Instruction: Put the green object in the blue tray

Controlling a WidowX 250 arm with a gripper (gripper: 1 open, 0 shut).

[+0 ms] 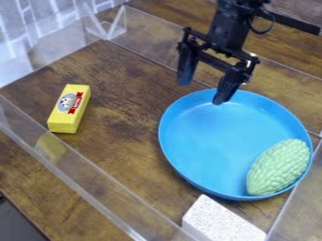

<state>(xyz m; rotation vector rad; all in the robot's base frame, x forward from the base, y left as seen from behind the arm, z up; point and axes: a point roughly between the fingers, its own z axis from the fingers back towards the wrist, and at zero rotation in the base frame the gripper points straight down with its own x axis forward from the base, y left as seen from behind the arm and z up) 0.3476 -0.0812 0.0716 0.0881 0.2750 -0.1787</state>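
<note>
End effector (205, 92) wide open, fingers apart, holding nothing.

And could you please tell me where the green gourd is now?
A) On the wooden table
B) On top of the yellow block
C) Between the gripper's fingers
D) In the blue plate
D: the green gourd lies inside the rim of the blue plate, away from the gripper.

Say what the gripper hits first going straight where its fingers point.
Probably the far rim of the blue plate or bare table beside it; the gripper's height is unclear.
</note>
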